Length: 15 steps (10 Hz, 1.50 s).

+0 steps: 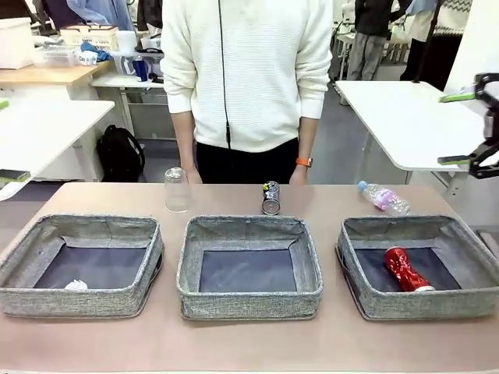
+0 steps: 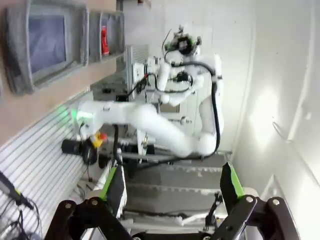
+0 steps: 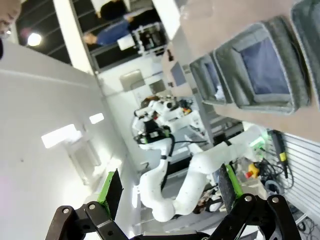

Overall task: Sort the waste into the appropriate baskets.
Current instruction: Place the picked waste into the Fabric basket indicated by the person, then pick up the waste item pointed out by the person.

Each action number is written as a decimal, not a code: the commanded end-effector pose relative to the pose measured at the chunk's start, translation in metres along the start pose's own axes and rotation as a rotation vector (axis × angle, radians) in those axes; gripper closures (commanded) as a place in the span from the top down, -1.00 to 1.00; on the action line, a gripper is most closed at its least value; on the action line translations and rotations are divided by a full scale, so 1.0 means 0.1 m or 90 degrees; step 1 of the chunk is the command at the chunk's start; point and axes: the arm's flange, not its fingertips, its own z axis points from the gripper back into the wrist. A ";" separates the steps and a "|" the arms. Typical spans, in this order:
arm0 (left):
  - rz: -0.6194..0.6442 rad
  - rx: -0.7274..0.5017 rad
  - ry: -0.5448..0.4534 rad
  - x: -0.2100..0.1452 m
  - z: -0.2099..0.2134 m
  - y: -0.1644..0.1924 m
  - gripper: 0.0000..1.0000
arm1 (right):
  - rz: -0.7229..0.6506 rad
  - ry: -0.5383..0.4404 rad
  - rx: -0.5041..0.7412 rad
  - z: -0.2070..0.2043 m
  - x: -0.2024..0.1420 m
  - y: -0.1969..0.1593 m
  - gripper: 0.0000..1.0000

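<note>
The left gripper (image 2: 170, 185) is released, its green pads wide apart and nothing between them. The right gripper (image 1: 441, 129) is released too, raised at the right side, well apart from the table (image 1: 234, 347).

Three grey baskets stand in one row. In the left basket (image 1: 78, 300) lies the white crumpled paper ball (image 1: 76, 285). The middle basket (image 1: 249, 302) shows its dark flat bottom. In the right basket (image 1: 421, 305) lies the red crushed can (image 1: 405, 269).

Behind the baskets, the clear plastic cup (image 1: 177, 189) and the dark printed can (image 1: 270, 198) stand on the table. The bottle (image 1: 383, 198) lies on its side, blue cap to the left. The print on the can and on the pink label is too small to read
</note>
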 end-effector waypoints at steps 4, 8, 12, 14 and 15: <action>-0.015 -0.005 -0.031 0.10 -0.03 -0.06 1.00 | 0.012 -0.006 -0.020 -0.17 -0.11 -0.03 1.00; -0.015 -0.005 -0.031 0.10 -0.03 -0.06 1.00 | 0.012 -0.006 -0.020 -0.17 -0.11 -0.03 1.00; -0.015 -0.005 -0.031 0.10 -0.03 -0.06 1.00 | 0.012 -0.006 -0.020 -0.17 -0.11 -0.03 1.00; -0.015 -0.005 -0.031 0.10 -0.03 -0.06 1.00 | 0.012 -0.006 -0.020 -0.17 -0.11 -0.03 1.00; -0.015 -0.005 -0.031 0.10 -0.03 -0.06 1.00 | 0.012 -0.006 -0.020 -0.17 -0.11 -0.03 1.00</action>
